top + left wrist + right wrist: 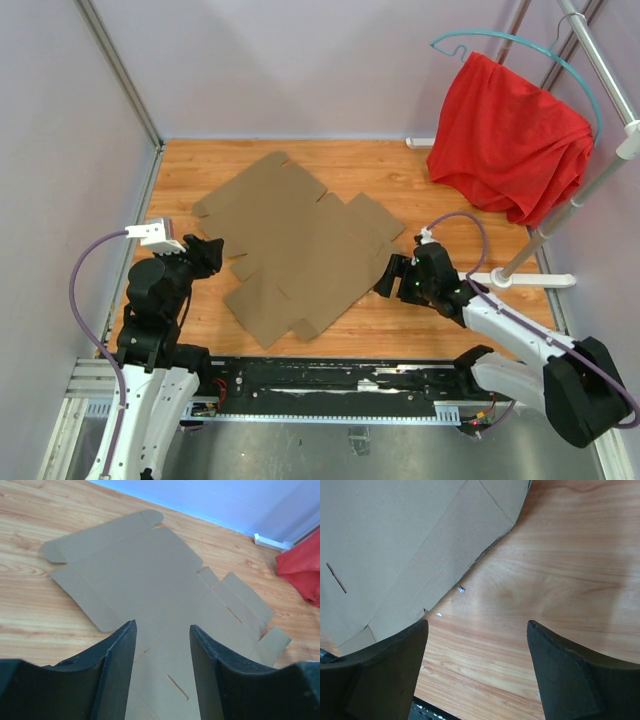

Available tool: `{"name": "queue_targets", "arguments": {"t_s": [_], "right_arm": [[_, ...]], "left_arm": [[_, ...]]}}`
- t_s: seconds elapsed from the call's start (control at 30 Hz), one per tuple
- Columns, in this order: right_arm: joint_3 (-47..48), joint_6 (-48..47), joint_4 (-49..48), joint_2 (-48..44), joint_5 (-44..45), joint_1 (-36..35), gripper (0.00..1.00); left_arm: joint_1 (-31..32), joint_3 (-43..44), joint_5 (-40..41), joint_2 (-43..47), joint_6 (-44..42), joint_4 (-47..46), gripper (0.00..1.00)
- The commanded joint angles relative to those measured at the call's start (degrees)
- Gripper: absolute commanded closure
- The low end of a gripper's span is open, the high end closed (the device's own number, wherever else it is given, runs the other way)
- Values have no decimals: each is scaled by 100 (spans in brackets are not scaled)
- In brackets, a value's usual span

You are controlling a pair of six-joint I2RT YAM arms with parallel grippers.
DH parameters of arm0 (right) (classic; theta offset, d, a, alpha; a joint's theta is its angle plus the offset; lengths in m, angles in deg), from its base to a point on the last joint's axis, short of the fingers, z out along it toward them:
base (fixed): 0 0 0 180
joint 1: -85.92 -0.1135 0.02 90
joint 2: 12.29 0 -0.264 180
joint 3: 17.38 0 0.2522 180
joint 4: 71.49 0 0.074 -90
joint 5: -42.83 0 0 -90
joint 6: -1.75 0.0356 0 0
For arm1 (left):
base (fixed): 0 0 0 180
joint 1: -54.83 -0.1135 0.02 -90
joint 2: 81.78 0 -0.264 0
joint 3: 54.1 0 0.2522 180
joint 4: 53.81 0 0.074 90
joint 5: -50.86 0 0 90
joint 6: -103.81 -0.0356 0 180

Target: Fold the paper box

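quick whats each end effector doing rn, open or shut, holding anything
Left end effector: open, holding nothing, pointed at the flat paper box.
Right end effector: open wide, holding nothing.

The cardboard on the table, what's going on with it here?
Two robot arms are set to fold the paper box, which lies as a flat, unfolded sheet on the wooden table. The left gripper sits at the sheet's left edge and the right gripper just off its right edge, over bare wood. Both are open and hold nothing. No flap is raised yet. A red cloth hangs at the far right.
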Motion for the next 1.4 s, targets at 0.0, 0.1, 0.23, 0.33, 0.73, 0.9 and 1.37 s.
{"name": "queue_targets", "arguments": {"t_s": [0.0, 0.1, 0.23, 0.33, 0.73, 0.9, 1.37], "right_arm": [[-125, 580, -668, 470, -281, -221, 20], [-112, 837, -981, 840, -268, -463, 20], [-61, 1144, -1323, 1232, -167, -735, 21], [-69, 1390, -1584, 1492, -153, -856, 21], [16, 1787, -2120, 2062, 353, -972, 21], [290, 1672, -1500, 1877, 679, -964, 22], [3784, -2641, 573, 2145, 987, -287, 6]], "left_arm": [[22, -22, -60, 46, -89, -10, 47], [22, -26, -53, 47, -82, -11, 47], [22, -25, -39, 52, -81, -2, 47], [22, -27, -30, 68, -80, -7, 47], [22, -24, -38, 85, -88, -2, 47], [24, -25, -35, 109, -81, -2, 47], [31, -259, -42, -601, 1693, -156, 35]]}}
